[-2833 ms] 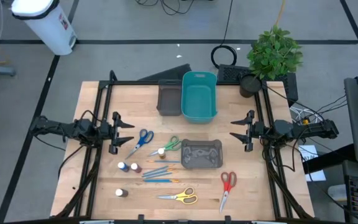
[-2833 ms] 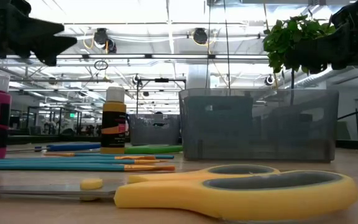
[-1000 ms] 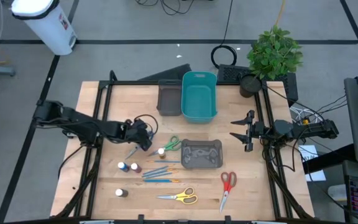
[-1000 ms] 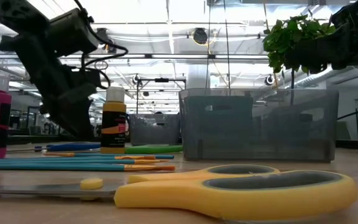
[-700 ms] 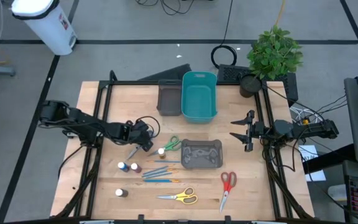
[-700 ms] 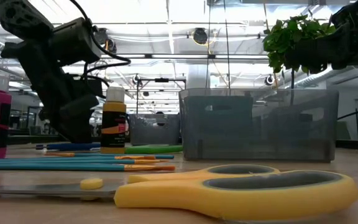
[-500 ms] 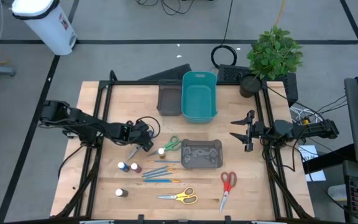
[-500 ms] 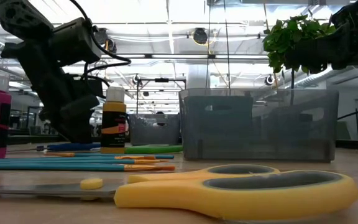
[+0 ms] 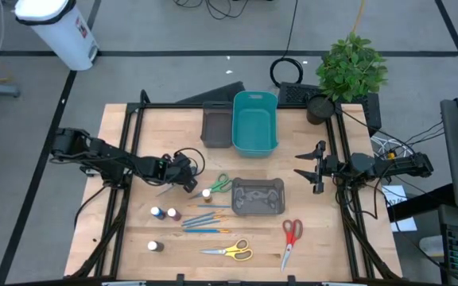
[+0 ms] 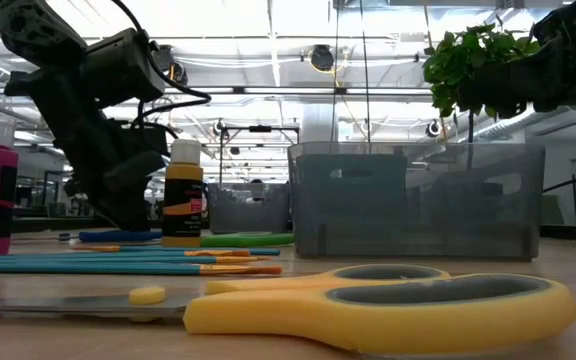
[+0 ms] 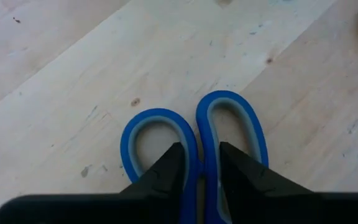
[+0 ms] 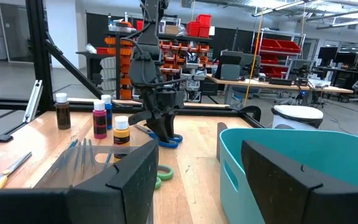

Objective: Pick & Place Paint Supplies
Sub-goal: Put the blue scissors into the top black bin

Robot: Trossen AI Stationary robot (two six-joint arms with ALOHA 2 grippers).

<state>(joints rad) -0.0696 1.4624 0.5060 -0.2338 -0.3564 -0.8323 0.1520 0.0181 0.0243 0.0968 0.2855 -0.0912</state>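
Blue scissors (image 9: 166, 191) lie flat on the wooden table (image 9: 332, 238), left of centre. My left gripper (image 9: 186, 183) slants down onto their handle loops (image 11: 229, 118) and is shut on them. My right gripper (image 9: 296, 164) hangs open above the table's right side, level, with nothing between its fingers. Green scissors (image 9: 219, 183), a white-capped bottle (image 9: 206, 193), brushes (image 9: 205, 220), more bottles (image 9: 163, 213), yellow scissors (image 9: 230, 251) and red scissors (image 9: 290, 236) lie on the table. My left gripper has the two inner bars of the blue handle loops (image 11: 201, 134), where they meet, pinched between its fingers (image 11: 174, 163); one fingertip stands in each loop. The fingers slant down from the table's left. The scissors lie flat on the table.
A teal bin (image 9: 254, 121) and a dark grey tray (image 9: 215, 124) stand at the far middle. A second dark grey tray (image 9: 258, 196) sits at the centre, right of the green scissors. A potted plant (image 9: 350, 70) stands at the far right corner.
My left gripper has sunk onto the blue scissors' handles. The scissors have turned a little.
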